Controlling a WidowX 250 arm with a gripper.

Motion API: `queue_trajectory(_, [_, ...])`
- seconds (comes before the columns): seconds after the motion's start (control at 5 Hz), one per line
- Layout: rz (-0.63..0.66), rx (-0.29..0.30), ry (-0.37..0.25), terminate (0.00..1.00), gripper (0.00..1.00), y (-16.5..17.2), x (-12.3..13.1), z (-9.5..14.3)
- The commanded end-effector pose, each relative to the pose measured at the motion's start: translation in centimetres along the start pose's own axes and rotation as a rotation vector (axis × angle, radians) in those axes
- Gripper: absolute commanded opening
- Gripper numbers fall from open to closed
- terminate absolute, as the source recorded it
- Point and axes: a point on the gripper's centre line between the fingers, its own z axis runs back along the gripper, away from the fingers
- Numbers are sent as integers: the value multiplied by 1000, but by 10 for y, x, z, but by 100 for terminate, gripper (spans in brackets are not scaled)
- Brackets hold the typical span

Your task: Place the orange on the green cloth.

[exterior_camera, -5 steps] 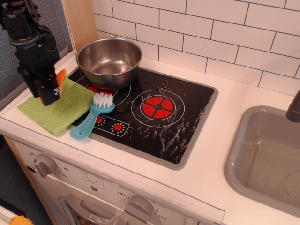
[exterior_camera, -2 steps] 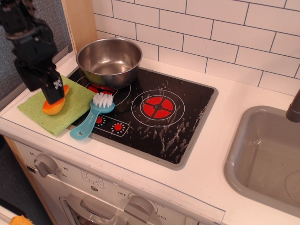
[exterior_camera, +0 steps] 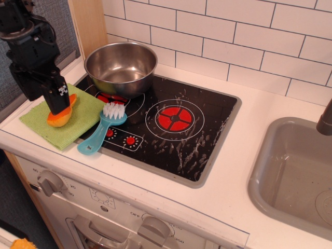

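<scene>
The orange (exterior_camera: 61,119) lies on the green cloth (exterior_camera: 78,120), near the cloth's middle. The cloth is flat on the white counter, left of the stove. My black gripper (exterior_camera: 57,105) hangs just above the orange and covers its upper left part. Its jaws stand apart and hold nothing. The near finger (exterior_camera: 59,96) carries a white mark.
A blue-handled white-bristle brush (exterior_camera: 102,129) lies at the cloth's right edge, over the stove's front left. A steel bowl (exterior_camera: 121,66) sits on the back left burner. The black stovetop (exterior_camera: 176,127) fills the middle and a grey sink (exterior_camera: 293,176) is at the right.
The gripper let go of the orange, which now lies on the cloth. The gripper then rose and drew slightly left.
</scene>
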Motion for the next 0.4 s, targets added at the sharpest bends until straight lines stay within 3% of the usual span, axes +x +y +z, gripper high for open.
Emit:
queue_trajectory(0.0, [8,91,-4,0,100,0,3,17])
queue_trajectory(0.2, [8,91,-4,100,100,0,3,17])
